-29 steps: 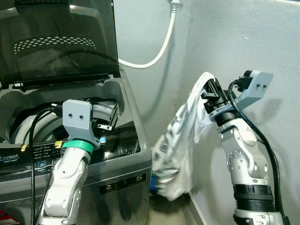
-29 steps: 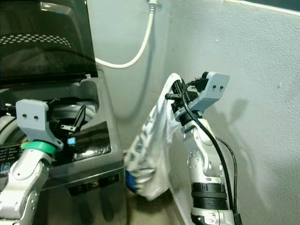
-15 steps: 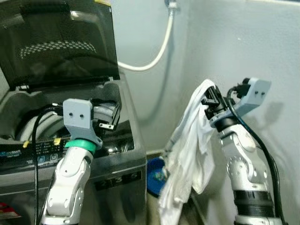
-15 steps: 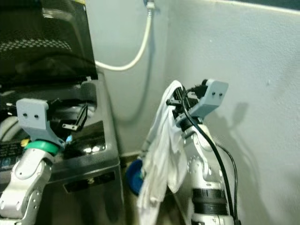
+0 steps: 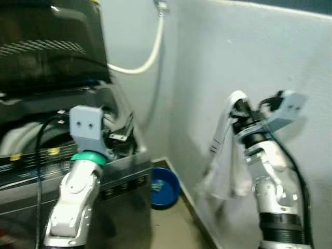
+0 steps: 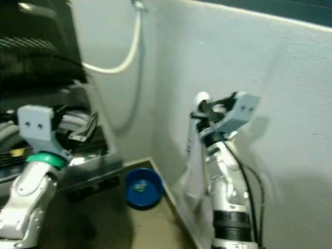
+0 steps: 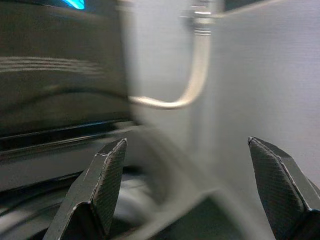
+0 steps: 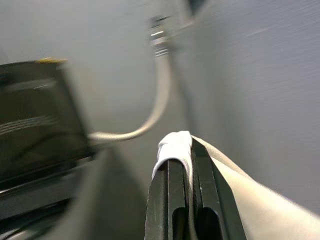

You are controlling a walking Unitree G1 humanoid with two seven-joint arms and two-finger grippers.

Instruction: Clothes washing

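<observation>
My right gripper (image 5: 239,110) pinches a white garment (image 5: 226,166), lifted clear to reach the washing machine (image 5: 31,155) at nine o'clock; my left gripper (image 7: 192,195) gapes, idle.

Blurred view, right claw (image 6: 201,104) raised by the wall pinching a hanging white cloth (image 6: 193,155), blue bowl (image 6: 141,187) on the floor, washing machine (image 6: 78,155) at left, left claw (image 6: 85,129) over it

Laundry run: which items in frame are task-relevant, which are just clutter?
Task-relevant:
- white garment, pinched in the right end effector
- washing machine, lid up
- left end effector, open, at the machine's top

Clutter:
- blue bowl on the floor
- white hose on the wall
</observation>
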